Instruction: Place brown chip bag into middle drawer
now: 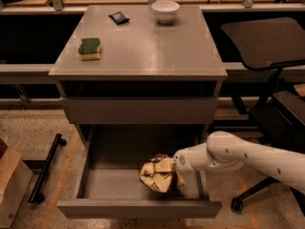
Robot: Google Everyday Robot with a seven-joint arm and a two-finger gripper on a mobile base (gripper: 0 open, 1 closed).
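Gripper (175, 176), bag (156, 178) in drawer (110, 184); sponge (89, 48) atop

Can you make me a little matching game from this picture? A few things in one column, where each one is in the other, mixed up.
Things:
1. green and yellow sponge
2. white bowl
3. small black packet
4. brown chip bag

Places:
A. inside the open middle drawer, at the gripper
B. cabinet top, back, right of centre
C. cabinet top, left side, nearer the front
D. cabinet top, back, just left of the bowl

Pairs: 1-C, 2-B, 3-D, 4-A
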